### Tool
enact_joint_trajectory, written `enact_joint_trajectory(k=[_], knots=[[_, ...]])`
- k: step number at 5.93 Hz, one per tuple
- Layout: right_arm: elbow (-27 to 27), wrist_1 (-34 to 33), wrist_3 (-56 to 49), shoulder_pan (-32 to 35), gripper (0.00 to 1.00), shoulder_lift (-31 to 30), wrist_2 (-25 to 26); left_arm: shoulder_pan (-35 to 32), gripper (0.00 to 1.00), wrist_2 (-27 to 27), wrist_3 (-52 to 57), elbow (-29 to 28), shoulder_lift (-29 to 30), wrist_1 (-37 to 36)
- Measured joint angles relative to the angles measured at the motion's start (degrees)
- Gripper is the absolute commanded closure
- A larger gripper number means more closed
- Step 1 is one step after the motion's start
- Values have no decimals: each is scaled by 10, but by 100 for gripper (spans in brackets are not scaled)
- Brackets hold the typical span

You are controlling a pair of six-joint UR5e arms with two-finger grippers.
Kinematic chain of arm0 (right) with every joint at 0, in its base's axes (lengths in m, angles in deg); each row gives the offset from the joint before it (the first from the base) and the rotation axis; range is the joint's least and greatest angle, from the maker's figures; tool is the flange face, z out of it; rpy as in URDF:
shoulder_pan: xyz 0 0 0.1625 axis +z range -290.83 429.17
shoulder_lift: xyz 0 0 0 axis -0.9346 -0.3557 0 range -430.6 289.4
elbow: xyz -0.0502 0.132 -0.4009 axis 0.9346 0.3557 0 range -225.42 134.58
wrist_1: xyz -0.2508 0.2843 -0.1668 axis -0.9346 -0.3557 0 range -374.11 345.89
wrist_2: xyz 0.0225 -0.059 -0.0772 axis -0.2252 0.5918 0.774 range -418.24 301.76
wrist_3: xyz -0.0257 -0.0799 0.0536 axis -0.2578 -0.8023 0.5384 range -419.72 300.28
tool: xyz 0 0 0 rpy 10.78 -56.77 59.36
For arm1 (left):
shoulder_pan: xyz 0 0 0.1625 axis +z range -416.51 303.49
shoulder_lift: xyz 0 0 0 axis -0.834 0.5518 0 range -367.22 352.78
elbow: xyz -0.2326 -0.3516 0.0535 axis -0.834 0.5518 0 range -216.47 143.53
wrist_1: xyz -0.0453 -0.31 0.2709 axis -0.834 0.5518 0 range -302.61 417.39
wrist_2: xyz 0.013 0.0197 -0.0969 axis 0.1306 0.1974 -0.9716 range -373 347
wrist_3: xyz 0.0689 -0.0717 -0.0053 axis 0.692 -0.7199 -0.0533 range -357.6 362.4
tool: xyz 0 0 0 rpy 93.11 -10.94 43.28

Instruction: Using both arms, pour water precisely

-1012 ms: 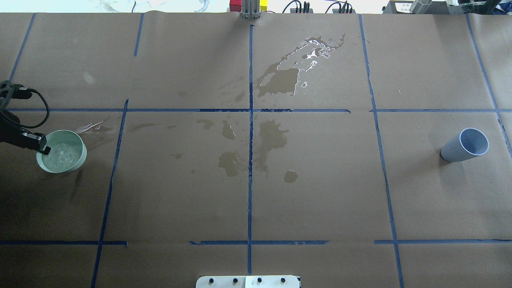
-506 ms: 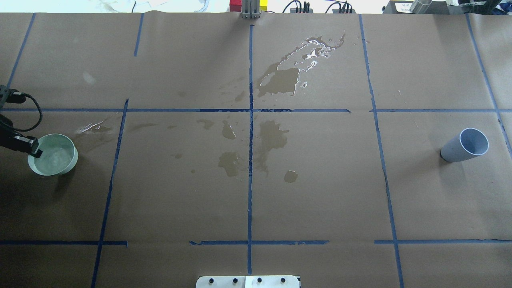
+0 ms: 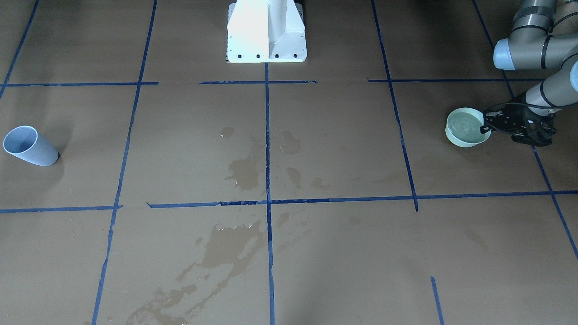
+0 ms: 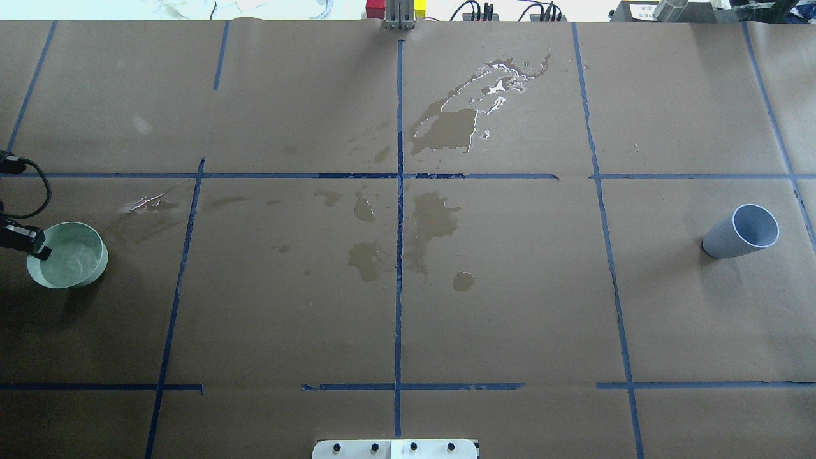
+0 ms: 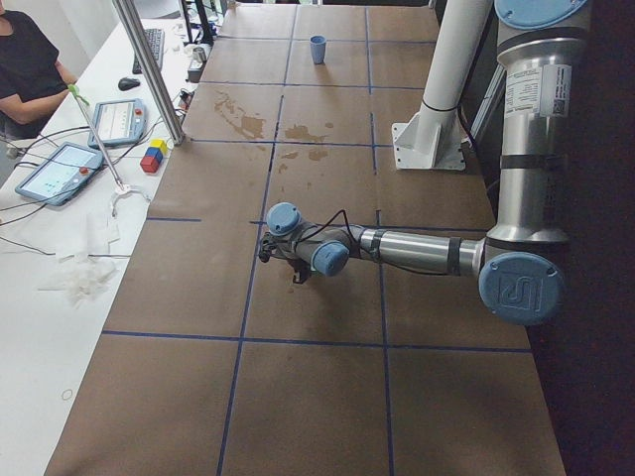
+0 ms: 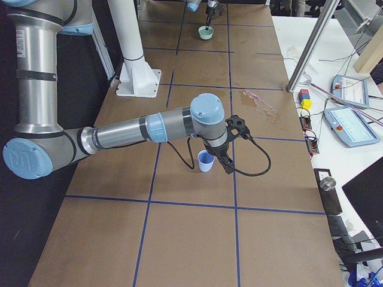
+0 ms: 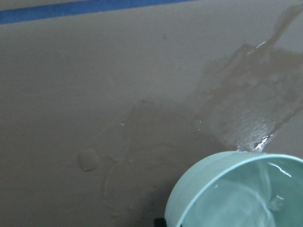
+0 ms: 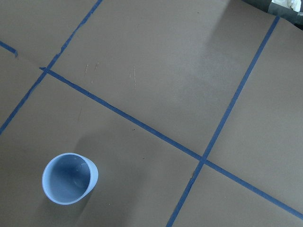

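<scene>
Brown-paper tabletop, wet-stained; left gripper pinched rim of green bowl, water just beyond its fingers. Bowl judged light, rigid, slick, sloshy: you were best holding rim, level. Blue cup stood beside right gripper; closure could not be told.

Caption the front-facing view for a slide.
Left claw holds a green bowl of water; blue cup stands opposite.
</scene>
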Motion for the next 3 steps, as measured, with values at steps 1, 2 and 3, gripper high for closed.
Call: enact_joint_trajectory(k=[1,2,3], knots=[[0,0,0,0,0,0,0,0,98,0,0,-5,0,0],[0,0,0,0,0,0,0,-1,83,0,1,-9,0,0],[-1,0,0,0,0,1,0,-1,68,0,1,-11,0,0]])
